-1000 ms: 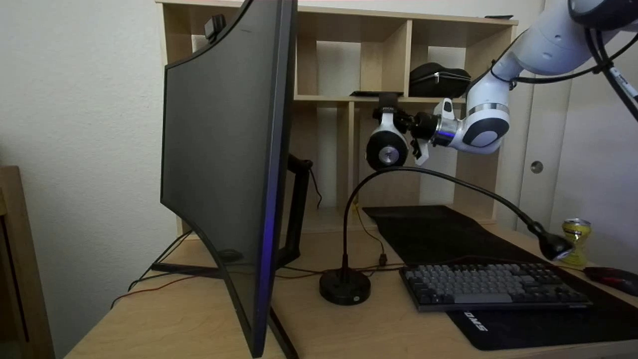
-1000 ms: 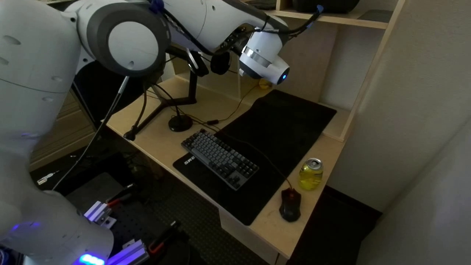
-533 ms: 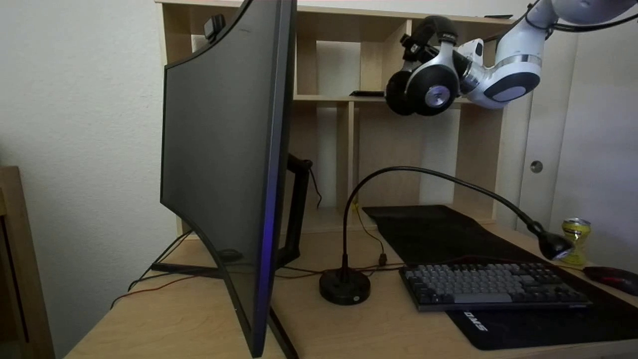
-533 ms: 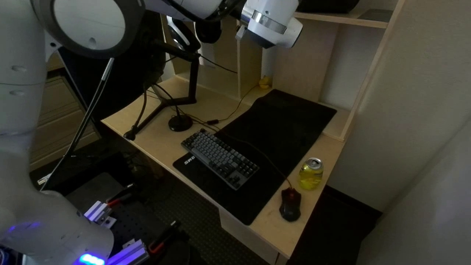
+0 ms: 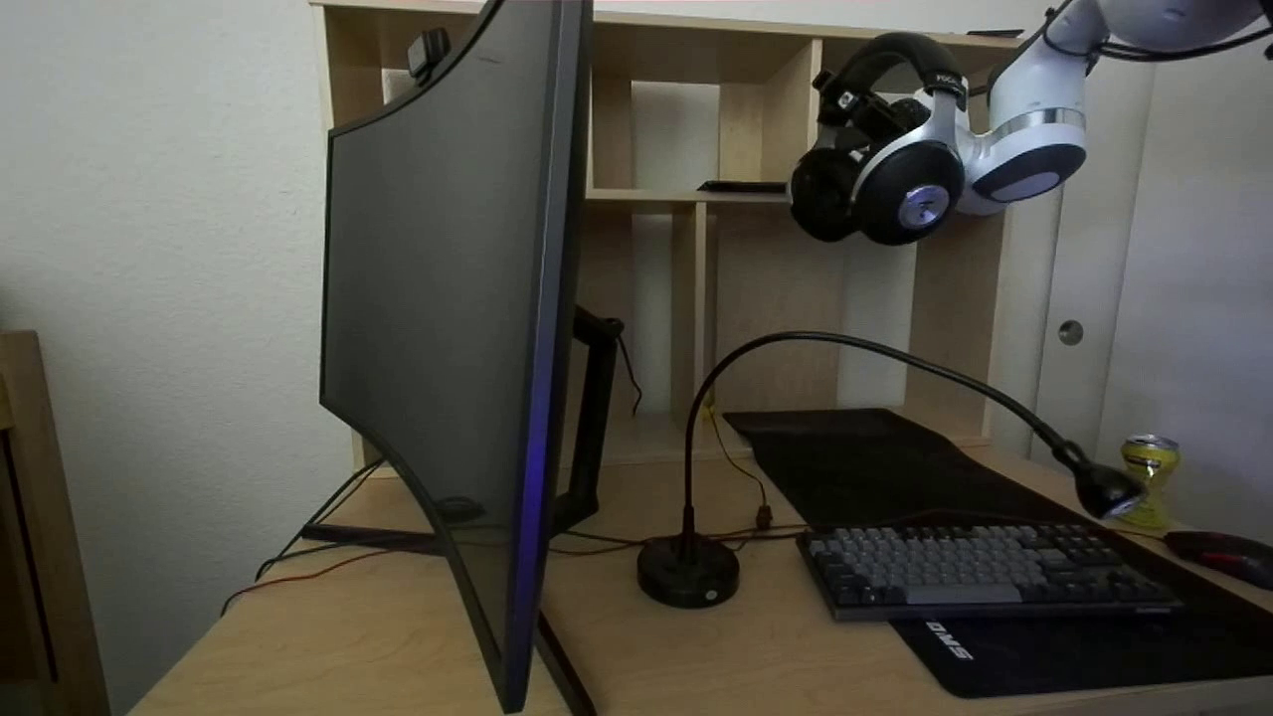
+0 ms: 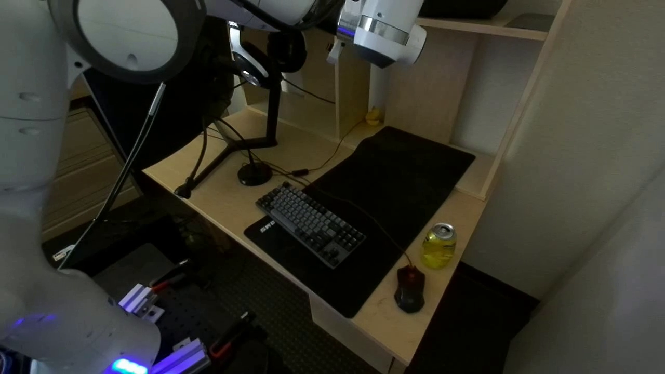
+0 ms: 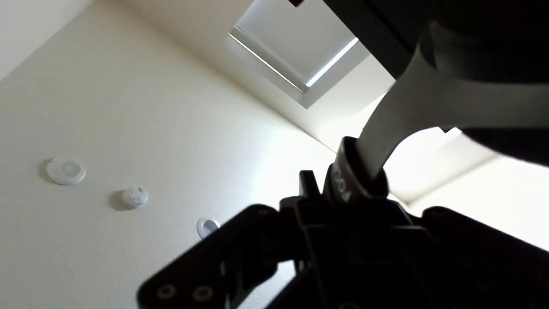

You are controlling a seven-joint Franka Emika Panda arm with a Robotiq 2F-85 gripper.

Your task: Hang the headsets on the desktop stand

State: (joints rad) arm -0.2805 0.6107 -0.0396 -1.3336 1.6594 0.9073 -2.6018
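The headsets (image 5: 911,195), dark with round ear cups and pale yokes, hang in the air in front of the shelf. My gripper (image 5: 847,105) is shut on them at the far end of the headband, just above a yoke. Up close in the wrist view, a lettered band end sits between the dark fingertips of the gripper (image 7: 345,199), and a pale yoke (image 7: 399,111) curves away from it. Both ear cups (image 6: 287,51) show partly below the arm in an exterior view, where the arm hides the gripper. Which thing is the desktop stand, I cannot tell for certain.
A black gooseneck lamp (image 5: 688,572) arches over the desk beside a large curved monitor (image 5: 448,288). On the desk are a keyboard (image 6: 311,223), a mouse (image 6: 410,291) and a yellow can (image 6: 439,246). A wooden shelf unit (image 5: 703,298) rises behind, bearing a black case (image 6: 462,8).
The arm has lifted the headsets from in front of the lower shelf, up and to the right in an exterior view. Over the last half second they swung slightly right and downward.
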